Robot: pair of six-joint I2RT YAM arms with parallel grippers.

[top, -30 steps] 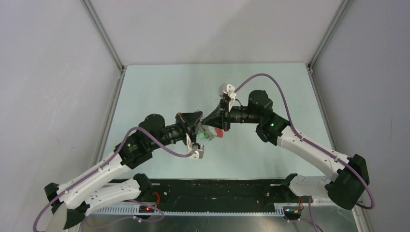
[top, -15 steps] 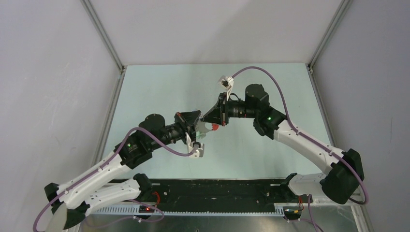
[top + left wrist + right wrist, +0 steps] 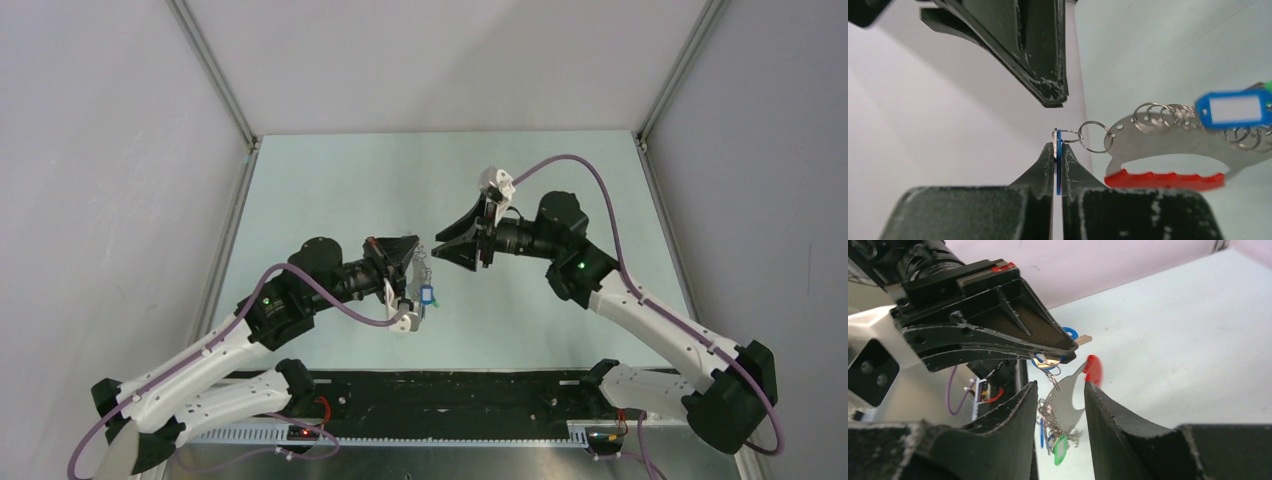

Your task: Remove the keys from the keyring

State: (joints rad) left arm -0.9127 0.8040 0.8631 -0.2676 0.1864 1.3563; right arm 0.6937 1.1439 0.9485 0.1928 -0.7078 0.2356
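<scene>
My left gripper [image 3: 1057, 148] is shut on a thin blue-tagged key [image 3: 1057, 141], seen edge-on between its pads. A small split ring [image 3: 1095, 136] links that key to the keyring [image 3: 1168, 142], a curved metal plate with a red plastic grip [image 3: 1163, 178]. More rings and a blue tag [image 3: 1235, 109] dangle from the plate. From above, the bunch [image 3: 427, 292] hangs below the left gripper [image 3: 417, 252]. My right gripper [image 3: 441, 252] stands open just to its right, touching nothing. In the right wrist view its fingers [image 3: 1024, 405] frame the hanging keyring [image 3: 1066, 401] and a green tag [image 3: 1060, 454].
The pale green table [image 3: 330, 190] lies between grey enclosure walls with metal corner posts [image 3: 215, 75]. A black strip [image 3: 450, 395] holding the arm bases runs along the near edge. The right arm's purple cable [image 3: 560, 165] loops above its wrist.
The right gripper opened and drew back to the right. The bunch swung down and now hangs from the left gripper alone.
</scene>
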